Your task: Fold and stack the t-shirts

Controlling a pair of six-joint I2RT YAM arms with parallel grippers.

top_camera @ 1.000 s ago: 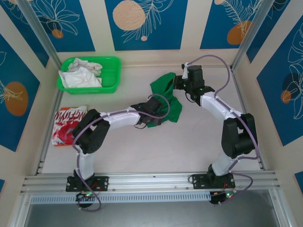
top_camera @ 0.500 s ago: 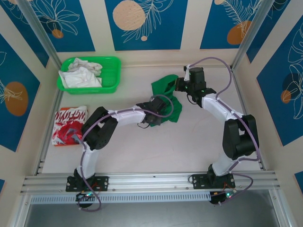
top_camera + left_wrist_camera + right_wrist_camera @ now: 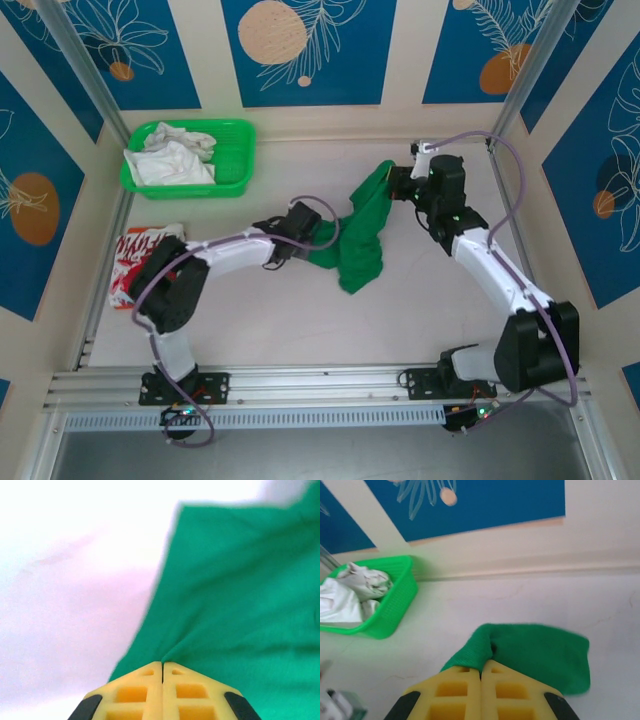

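Step in hand, as judged: open out the green tee so that it can be laid flat for folding.

1. The red tee lies at the left edge of the table, well apart from the work. Whether it is properly folded cannot be told. Leave it there.
2. The left gripper is clenched on one edge of the green tee. In the left wrist view the fingers press together with cloth pinched in the seam.
3. The green tee spans mid-table between both grippers, with a loose lobe drooping toward the near side.
4. The right gripper, farther back, is likewise clamped on a bunched edge of the tee.
5. Draw the grippers apart evenly until the span is taut but not strained. Unequal pull risks slipping the cloth from one grasp.
6. Lower both together so that the drooping lobe lands first and unrolls without creasing.
7. Hold the work short of the basket at the far left, which contains white cloth.
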